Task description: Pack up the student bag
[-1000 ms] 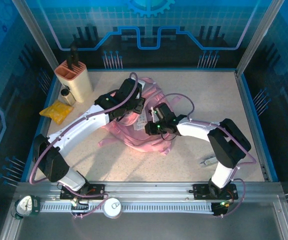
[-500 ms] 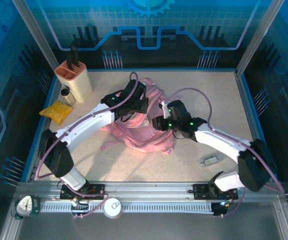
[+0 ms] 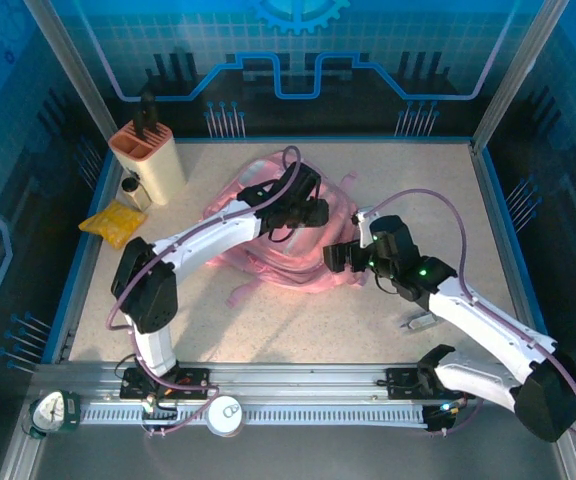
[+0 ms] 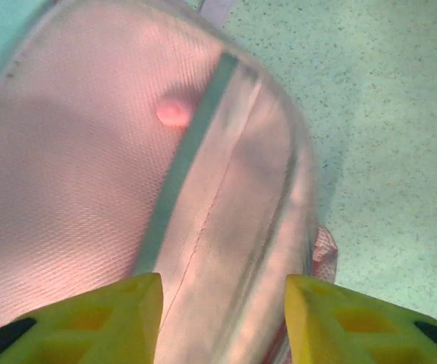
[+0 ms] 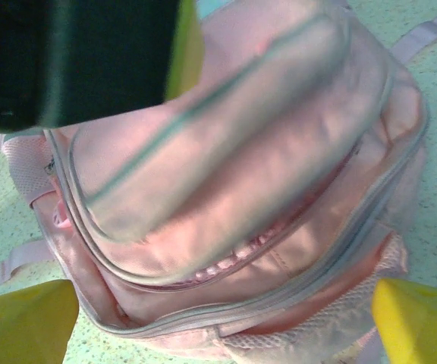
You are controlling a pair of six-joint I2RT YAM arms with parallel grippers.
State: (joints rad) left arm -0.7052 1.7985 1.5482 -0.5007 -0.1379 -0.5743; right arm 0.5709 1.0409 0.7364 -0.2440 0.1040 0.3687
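The student bag (image 3: 268, 255), a soft pink backpack, lies flat in the middle of the table. My left gripper (image 3: 306, 212) hovers over its far right part. In the left wrist view its yellow fingertips (image 4: 112, 315) stand apart above the bag's pink panel (image 4: 89, 167), gripping nothing. My right gripper (image 3: 342, 256) sits at the bag's right edge. In the right wrist view that gripper (image 5: 218, 322) is wide open, facing the bag's zipped pockets (image 5: 279, 227). The left arm's dark body (image 5: 74, 53) blocks the top left of that view.
A tan holder with dark handles (image 3: 148, 155), a small jar (image 3: 133, 190) and a yellow packet (image 3: 113, 222) sit at the back left. A small grey object (image 3: 420, 322) lies on the table under the right arm. Blue walls surround the table.
Both grippers have opened. The left arm reached farther right over the bag. The right arm drew back to the right, off the bag, which now lies flatter.
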